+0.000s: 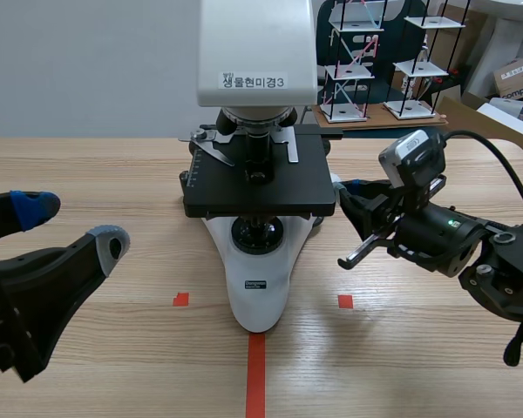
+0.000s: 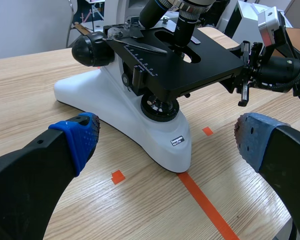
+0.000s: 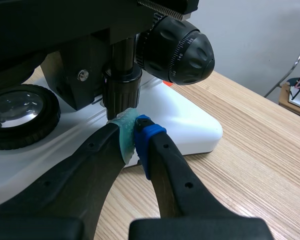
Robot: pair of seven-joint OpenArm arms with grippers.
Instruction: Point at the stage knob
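Clenched, right gripper [image 3: 134, 136] touched the stage knob [image 3: 121, 92] from its six o'clock, left gripper [image 2: 167, 137] released; steady, centred aim seemed best.

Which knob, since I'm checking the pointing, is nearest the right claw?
The slim vertical stage knob, just ahead of the shut right claw; the large graduated focus knob sits farther off.

A lab or classroom: a microscope [image 1: 257, 178] on a wooden table [image 1: 87, 165], stick-built models [image 1: 356, 65] behind.

Ribbed matt stage knob [image 3: 121, 92], woodgrain table [image 3: 250, 145]
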